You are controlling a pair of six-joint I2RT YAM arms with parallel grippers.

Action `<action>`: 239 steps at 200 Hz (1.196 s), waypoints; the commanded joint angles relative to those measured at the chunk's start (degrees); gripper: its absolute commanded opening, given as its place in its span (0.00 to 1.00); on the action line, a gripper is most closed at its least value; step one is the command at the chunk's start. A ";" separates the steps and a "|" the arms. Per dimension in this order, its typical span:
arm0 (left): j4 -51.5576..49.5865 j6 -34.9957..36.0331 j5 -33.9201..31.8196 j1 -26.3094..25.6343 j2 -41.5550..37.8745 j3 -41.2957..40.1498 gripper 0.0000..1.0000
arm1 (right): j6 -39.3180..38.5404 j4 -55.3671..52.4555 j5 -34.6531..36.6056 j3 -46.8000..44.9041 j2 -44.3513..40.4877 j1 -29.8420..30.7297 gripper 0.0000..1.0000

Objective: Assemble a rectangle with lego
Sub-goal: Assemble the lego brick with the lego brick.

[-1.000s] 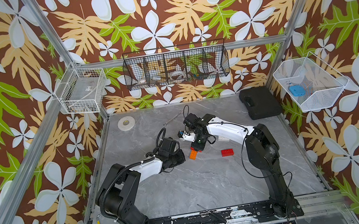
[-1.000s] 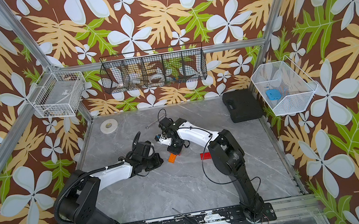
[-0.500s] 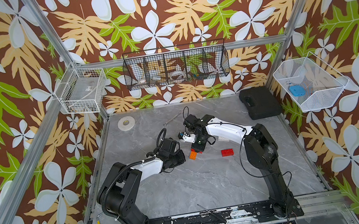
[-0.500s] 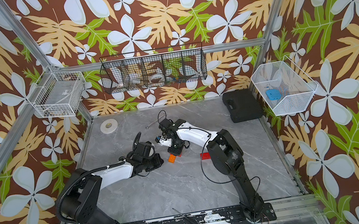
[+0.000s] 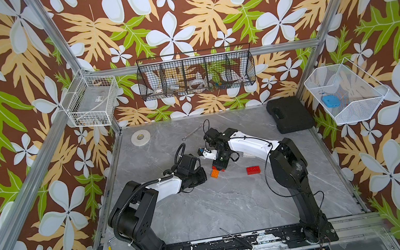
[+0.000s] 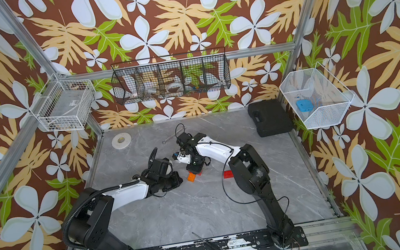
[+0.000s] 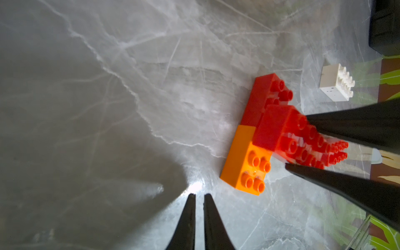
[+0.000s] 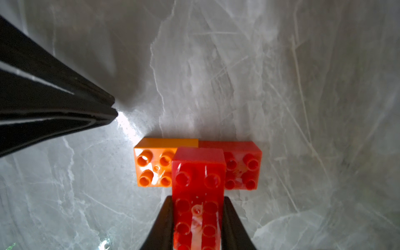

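Clamped between right gripper (image 8: 198,201) jaws: 1 long red brick (image 8: 198,173), over the seam of orange brick (image 8: 151,171) and short red brick (image 8: 244,171), side by side at table (image 5: 207,211) centre. Left gripper (image 7: 199,195) jaws almost together, holding nothing, just left of orange brick. White brick (image 7: 335,83) and loose red brick (image 5: 253,170) apart, further right.

**No Readable Writing in Sight**

Nothing legible turned up. A pale label (image 5: 98,99) in the white wire basket (image 5: 89,119) was too small to read, and the red brick (image 8: 198,173) showed blurred studs, with no lettering to make out.
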 commanded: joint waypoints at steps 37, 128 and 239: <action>0.32 -0.02 0.40 0.08 0.68 0.75 0.13 | -0.20 -1.08 0.16 -1.30 -1.04 0.15 0.13; 3.18 0.24 1.85 0.09 -2.08 0.81 0.10 | -0.93 -0.92 -0.44 -2.52 -0.28 0.15 0.12; 5.55 -1.47 2.34 0.09 -3.43 0.13 0.10 | -0.41 -5.90 -1.97 1.87 3.46 -0.20 0.10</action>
